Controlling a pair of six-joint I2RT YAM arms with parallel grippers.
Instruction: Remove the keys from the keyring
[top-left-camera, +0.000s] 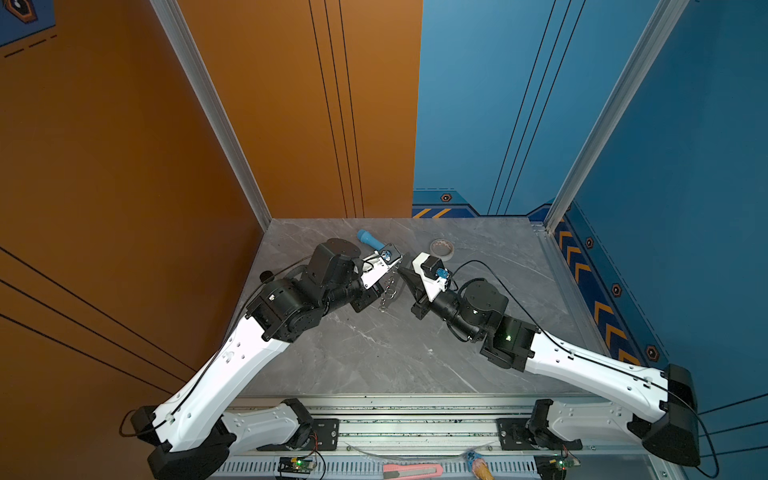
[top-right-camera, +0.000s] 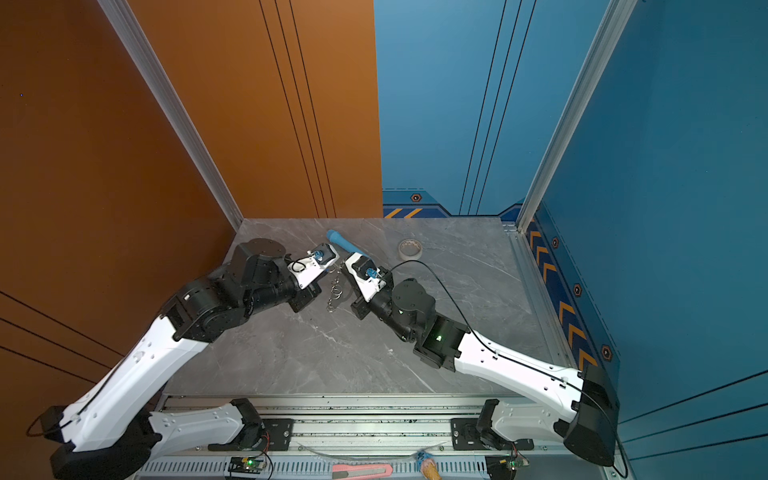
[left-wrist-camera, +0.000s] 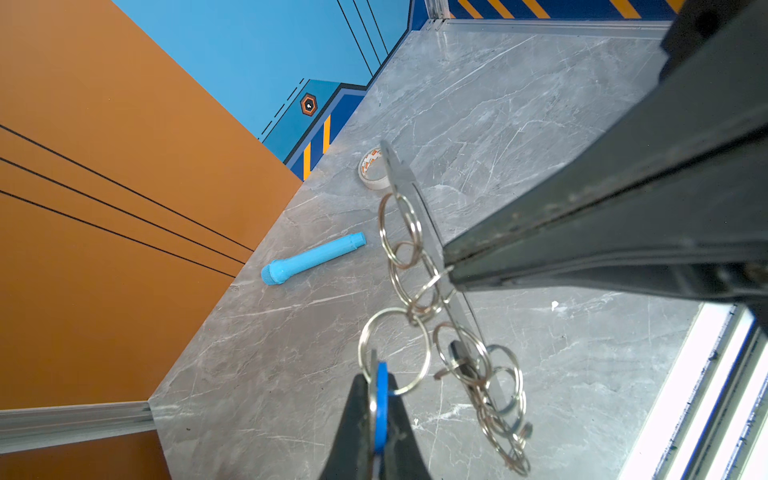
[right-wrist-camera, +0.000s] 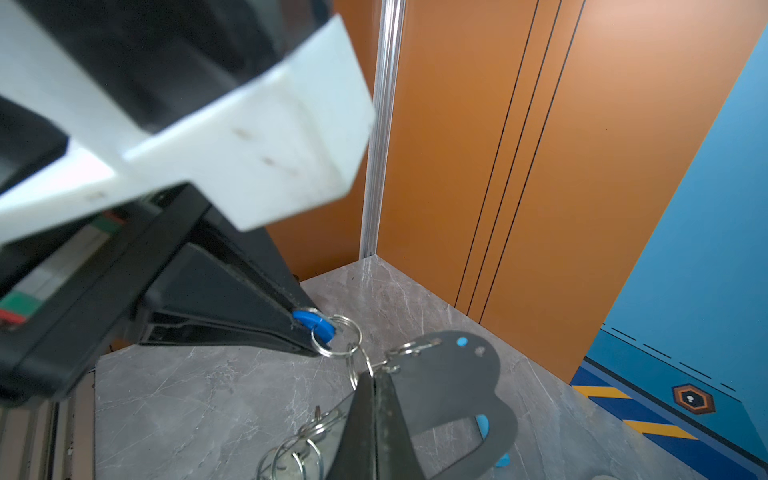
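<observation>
The keyring is a flat grey metal plate with a large cut-out, held above the table and seen edge-on in the left wrist view. My right gripper is shut on the plate's ringed edge. Linked wire rings hang from that edge, and more rings dangle below between the two grippers. Of the keys, a blue tag and a thin silver key beside it are pinched in my left gripper, which is shut. A large ring joins the tag to the chain. A dark piece hangs among the lower rings.
A long blue plastic tube lies on the grey marble table near the back, and a whitish tape roll sits to its right. A pink utility knife lies on the front rail. Orange and blue walls close the back and sides.
</observation>
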